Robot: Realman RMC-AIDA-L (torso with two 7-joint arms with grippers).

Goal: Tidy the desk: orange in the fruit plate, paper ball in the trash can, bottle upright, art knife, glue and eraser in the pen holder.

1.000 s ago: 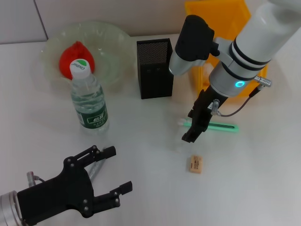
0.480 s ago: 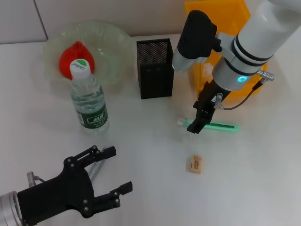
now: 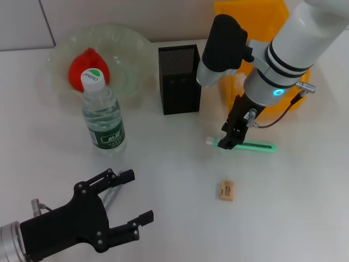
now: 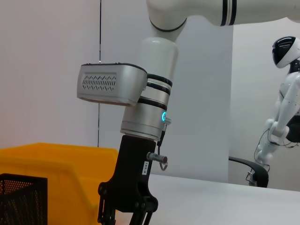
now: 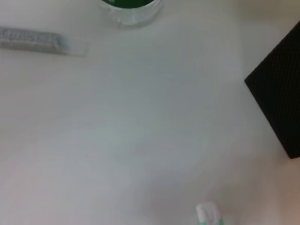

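The orange (image 3: 87,63) lies in the clear fruit plate (image 3: 131,43). The bottle (image 3: 103,117) stands upright in front of the plate. The black mesh pen holder (image 3: 179,79) stands mid-table. The green art knife (image 3: 252,146) lies flat on the table. My right gripper (image 3: 228,142) hangs open just over its white-capped end (image 5: 206,213). The eraser (image 3: 227,190) lies nearer the front. My left gripper (image 3: 136,196) is open, low at the front left, over the grey glue stick (image 3: 110,197), which also shows in the right wrist view (image 5: 33,37). No paper ball shows.
The yellow trash can (image 3: 256,22) stands at the back right, behind my right arm. The bottle's base (image 5: 131,9) and the pen holder's corner (image 5: 281,108) show in the right wrist view. The left wrist view shows my right gripper (image 4: 124,218) with its jaws apart.
My right gripper has moved slightly back and to the right, still over the green art knife near its capped end. The left arm has not moved.
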